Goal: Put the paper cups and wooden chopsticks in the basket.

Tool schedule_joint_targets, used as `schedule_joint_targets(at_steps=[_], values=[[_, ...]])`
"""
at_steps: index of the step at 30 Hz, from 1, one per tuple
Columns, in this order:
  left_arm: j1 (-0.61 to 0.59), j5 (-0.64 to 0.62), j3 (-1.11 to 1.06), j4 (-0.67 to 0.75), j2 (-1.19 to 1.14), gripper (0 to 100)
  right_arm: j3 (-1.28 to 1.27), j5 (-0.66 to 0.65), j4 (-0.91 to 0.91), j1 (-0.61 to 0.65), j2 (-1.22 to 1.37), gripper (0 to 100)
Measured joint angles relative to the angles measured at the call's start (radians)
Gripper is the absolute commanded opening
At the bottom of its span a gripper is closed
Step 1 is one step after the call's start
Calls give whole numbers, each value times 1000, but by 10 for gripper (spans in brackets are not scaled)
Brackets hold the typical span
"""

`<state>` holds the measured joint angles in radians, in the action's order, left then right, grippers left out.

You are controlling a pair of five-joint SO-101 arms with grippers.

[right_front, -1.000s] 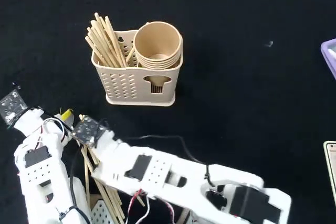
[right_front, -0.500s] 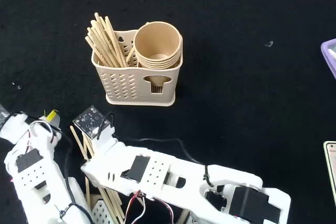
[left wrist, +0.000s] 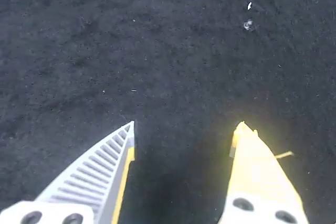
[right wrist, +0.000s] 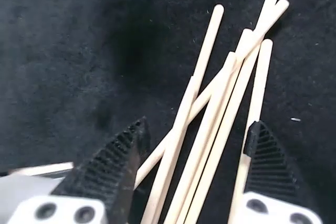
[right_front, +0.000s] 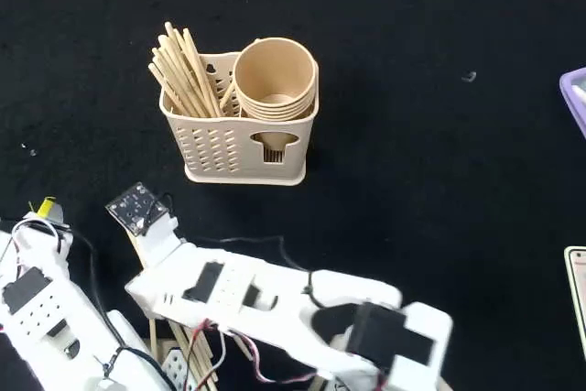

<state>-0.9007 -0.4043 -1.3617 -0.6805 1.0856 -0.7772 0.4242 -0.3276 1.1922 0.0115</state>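
The beige basket (right_front: 240,155) stands at the back left of the black table. Several wooden chopsticks (right_front: 183,70) lean in its left compartment, and a stack of paper cups (right_front: 275,80) fills its right one. More loose chopsticks (right wrist: 231,77) lie in a bundle on the cloth near the front edge, partly hidden under the right arm (right_front: 265,295). My right gripper (right wrist: 199,127) is open just above this bundle, a finger on each side of it. My left gripper (left wrist: 186,129) is open over bare cloth at the front left, its yellow fingertip (right_front: 44,206) showing from above.
A purple container (right_front: 574,98) sits at the right edge, with a flat card (right_front: 578,286) nearer the front. The loose chopsticks (right_front: 180,341) run under the right arm toward the table's front edge. A small speck (right_front: 469,77) lies right of the basket.
The left arm has drawn back to the left, away from the loose chopsticks. The right arm's wrist has shifted left over the bundle. The basket's contents are unchanged.
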Motion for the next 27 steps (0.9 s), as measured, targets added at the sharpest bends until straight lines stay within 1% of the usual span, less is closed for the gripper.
schedule_joint_targets(at_steps=[5, 8, 11, 15, 17, 19, 23, 27], values=[[2, 0, 0, -3, 0, 292, 68, 0, 0, -6, 115, 289], [2, 0, 0, -3, 0, 292, 98, 0, -51, -6, 121, 273], [2, 0, 0, -3, 0, 292, 133, -17, -158, -18, 121, 170], [2, 0, 0, -3, 0, 292, 180, -138, -318, -64, 121, 8], [2, 0, 0, -3, 0, 292, 183, -193, -367, -107, 121, 24], [2, 0, 0, -3, 0, 292, 183, -226, -402, -141, 120, 11], [2, 0, 0, -3, 0, 292, 184, -249, -470, -204, 109, 11], [2, 0, 0, -3, 0, 292, 172, -252, -483, -242, 83, 11]])
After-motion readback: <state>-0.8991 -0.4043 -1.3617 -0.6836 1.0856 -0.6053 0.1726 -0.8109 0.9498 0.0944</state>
